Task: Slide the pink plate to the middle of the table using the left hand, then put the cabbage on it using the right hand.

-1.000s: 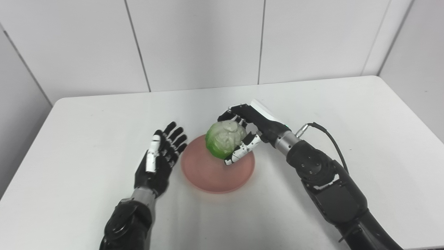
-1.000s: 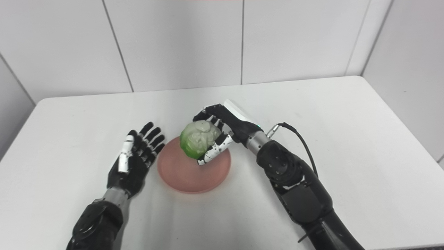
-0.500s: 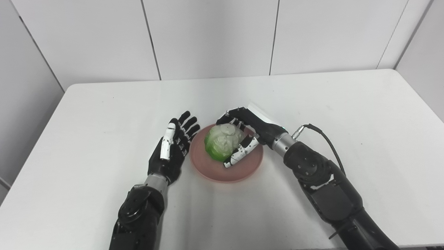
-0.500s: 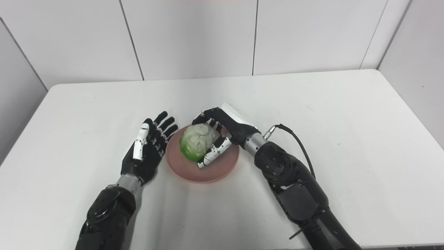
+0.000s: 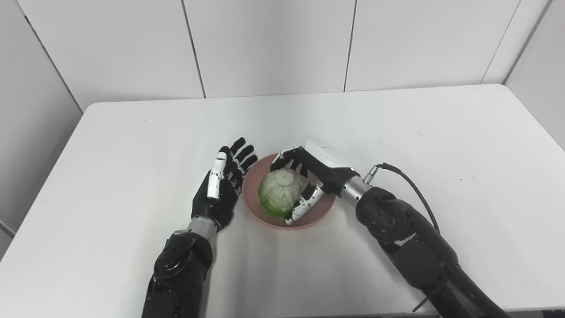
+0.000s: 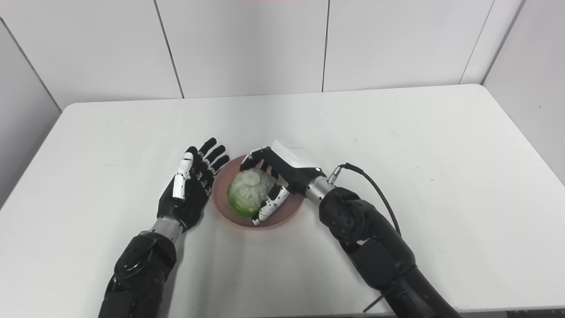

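Observation:
The pink plate (image 5: 260, 212) lies near the middle of the white table (image 5: 441, 132). A pale green cabbage (image 5: 280, 193) rests low on the plate. My right hand (image 5: 309, 176) is wrapped around the cabbage from the right and back, its thumb in front. In the right eye view the right hand (image 6: 278, 176) holds the cabbage (image 6: 247, 197) over the plate (image 6: 223, 207). My left hand (image 5: 223, 185) is open, fingers straight, standing on edge just left of the plate's rim; whether it touches the rim is unclear. It also shows in the right eye view (image 6: 190, 190).
A black cable (image 5: 406, 181) loops out of my right wrist over the table. White wall panels stand behind the table's far edge. The table's left edge lies next to a grey wall.
The camera has tilted and shifted, so the whole picture moved. My right hand has lowered the cabbage down onto the plate. My left hand stays open beside the plate.

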You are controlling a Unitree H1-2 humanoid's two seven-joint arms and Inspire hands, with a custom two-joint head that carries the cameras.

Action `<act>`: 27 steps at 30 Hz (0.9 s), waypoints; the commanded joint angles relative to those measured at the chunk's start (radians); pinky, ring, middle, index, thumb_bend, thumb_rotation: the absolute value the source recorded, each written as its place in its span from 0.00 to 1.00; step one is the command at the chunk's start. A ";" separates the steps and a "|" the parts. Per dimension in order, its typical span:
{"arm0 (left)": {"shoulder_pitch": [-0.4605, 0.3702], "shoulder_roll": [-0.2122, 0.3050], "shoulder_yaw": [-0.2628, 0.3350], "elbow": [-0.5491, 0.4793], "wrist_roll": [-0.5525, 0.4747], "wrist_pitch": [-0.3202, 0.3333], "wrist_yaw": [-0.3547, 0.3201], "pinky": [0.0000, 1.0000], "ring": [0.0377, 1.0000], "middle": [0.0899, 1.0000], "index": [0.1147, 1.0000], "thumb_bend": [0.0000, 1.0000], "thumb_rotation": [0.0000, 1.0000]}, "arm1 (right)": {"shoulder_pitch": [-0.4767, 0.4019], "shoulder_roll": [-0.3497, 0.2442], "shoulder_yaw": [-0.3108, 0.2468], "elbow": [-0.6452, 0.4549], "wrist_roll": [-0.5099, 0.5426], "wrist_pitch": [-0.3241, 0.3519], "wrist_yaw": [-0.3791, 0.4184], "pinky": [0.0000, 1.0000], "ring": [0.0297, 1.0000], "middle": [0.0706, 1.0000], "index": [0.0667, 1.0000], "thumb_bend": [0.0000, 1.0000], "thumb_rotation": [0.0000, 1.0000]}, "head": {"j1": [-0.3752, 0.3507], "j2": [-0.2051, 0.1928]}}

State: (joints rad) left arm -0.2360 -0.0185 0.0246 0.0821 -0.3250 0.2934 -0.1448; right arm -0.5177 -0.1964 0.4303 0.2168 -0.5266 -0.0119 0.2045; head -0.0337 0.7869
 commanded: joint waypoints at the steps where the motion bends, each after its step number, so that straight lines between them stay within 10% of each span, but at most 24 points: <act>1: 0.012 -0.004 -0.007 0.015 0.016 0.046 0.013 0.92 0.92 0.91 0.89 0.35 1.00 | -0.021 0.000 0.000 -0.003 -0.015 -0.027 -0.004 0.38 0.41 0.41 0.49 0.53 0.00 | 0.001 0.000; 5: 0.012 -0.003 -0.010 0.015 0.020 0.039 0.012 0.93 0.92 0.91 0.89 0.35 1.00 | -0.018 -0.004 0.000 -0.017 -0.019 -0.019 0.001 0.44 0.47 0.42 0.49 0.53 0.00 | 0.002 0.000; 8: 0.012 -0.002 -0.011 0.013 0.021 0.040 0.011 0.93 0.92 0.91 0.89 0.35 1.00 | -0.021 -0.021 0.008 -0.029 -0.020 -0.043 0.015 0.50 0.55 0.56 0.60 0.77 0.09 | 0.002 0.000; 17: 0.011 -0.006 -0.007 0.014 0.017 0.046 0.009 0.93 0.93 0.92 0.89 0.35 1.00 | -0.012 -0.065 0.008 -0.136 -0.035 -0.011 0.090 0.86 0.93 0.97 0.98 0.99 0.77 | 0.006 -0.001; 27: 0.013 -0.003 -0.009 0.019 0.022 0.025 0.003 0.94 0.94 0.92 0.89 0.35 1.00 | 0.012 -0.063 -0.055 -0.223 0.009 0.008 0.124 1.00 1.00 1.00 1.00 1.00 0.97 | 0.007 -0.010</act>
State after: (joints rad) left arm -0.2360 -0.0204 0.0208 0.0805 -0.3132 0.2932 -0.1450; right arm -0.4853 -0.2616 0.3974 0.0288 -0.5329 -0.0066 0.3444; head -0.0261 0.7777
